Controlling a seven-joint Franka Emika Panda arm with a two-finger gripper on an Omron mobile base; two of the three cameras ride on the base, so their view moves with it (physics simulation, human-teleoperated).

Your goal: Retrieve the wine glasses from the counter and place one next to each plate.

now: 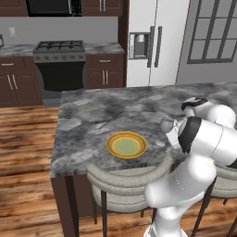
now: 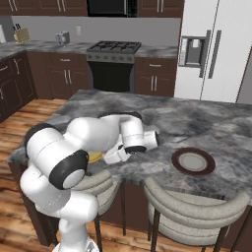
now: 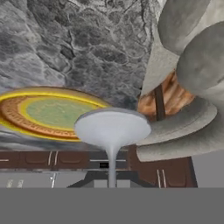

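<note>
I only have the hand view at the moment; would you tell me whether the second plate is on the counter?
Observer: Yes, the brown-rimmed plate lies on the counter, to the arm's right.
Operator: Where is my glass relative to the yellow plate?
Observer: The wine glass is to the right of the yellow plate, clear of its rim.
Operator: What are those grey curves?
Observer: Chair backs: one chair fronts each plate.
</note>
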